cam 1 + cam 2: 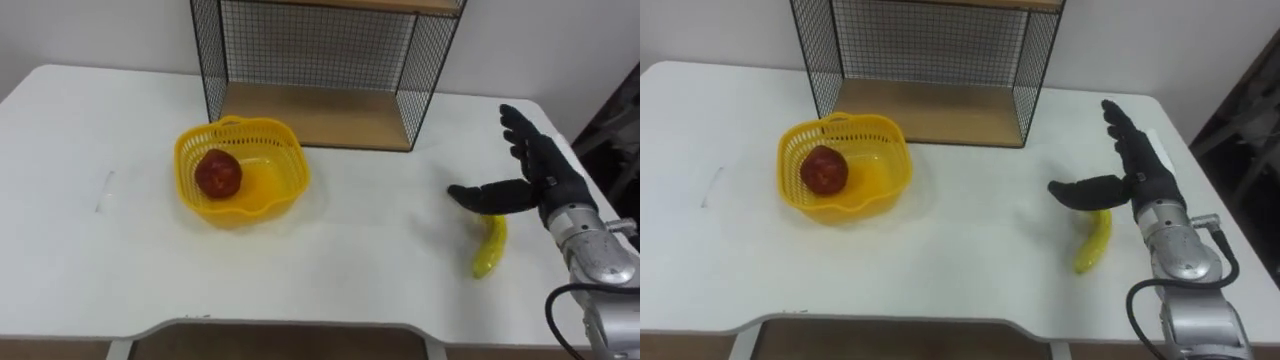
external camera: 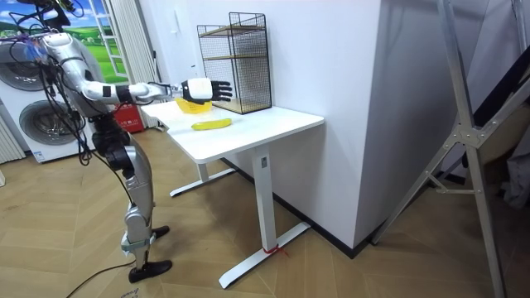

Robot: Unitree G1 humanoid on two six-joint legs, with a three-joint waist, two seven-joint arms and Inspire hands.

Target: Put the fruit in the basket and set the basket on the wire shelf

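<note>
Left eye view: the right hand hangs over the worktop with its fingers straight and its thumb spread wide, holding nothing. The thumb crosses the upper end of the banana, which lies on the worktop well apart from the yellow basket. An apple already sits in the basket, which stands just in front of the wire shelf. I judge the step in hand to be fetching the banana. The next move calls for lowering the hand, closing it round the banana's middle, then carrying the fruit across to the basket on the robot's left.

Right eye view: the layout is the same. The banana's top end is hidden under the thumb, and I cannot tell whether thumb and fruit touch. The shelf's upper part is cut off.

Room view: the robot stands at the worktop's end on the room view's left, with its arm stretched out and the hand above the banana. The basket is mostly hidden behind the hand.
</note>
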